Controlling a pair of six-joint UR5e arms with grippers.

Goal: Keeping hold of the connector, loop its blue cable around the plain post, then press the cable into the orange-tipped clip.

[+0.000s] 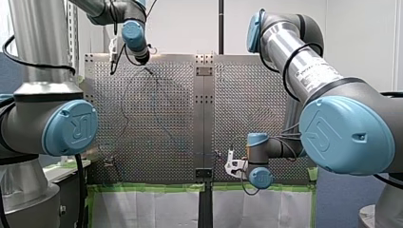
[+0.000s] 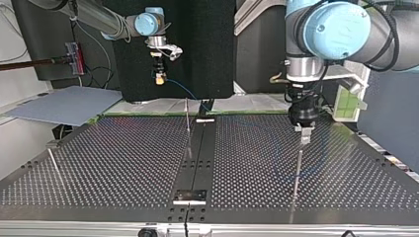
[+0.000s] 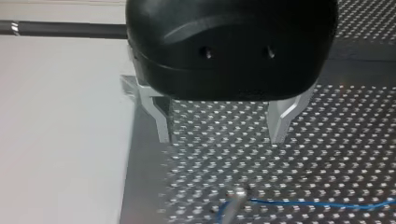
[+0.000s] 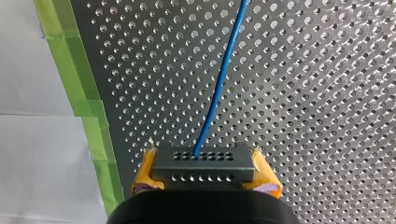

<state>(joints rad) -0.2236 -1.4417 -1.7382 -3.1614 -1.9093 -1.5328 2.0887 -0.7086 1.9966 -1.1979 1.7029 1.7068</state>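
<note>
trailing thin blue cable (image 4: 219, 79), the dark connector (image 4: 204, 167) is hole-dotted.

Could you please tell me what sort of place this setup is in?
Most likely a robotics lab workcell, not a home or shop: a perforated metal table edged with green tape, a thin post standing on it, and my right gripper holding a connector on a blue cable.

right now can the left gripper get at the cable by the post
Probably yes: the left gripper is open, the post and cable lie just ahead of it, and nothing stands between them.
</note>
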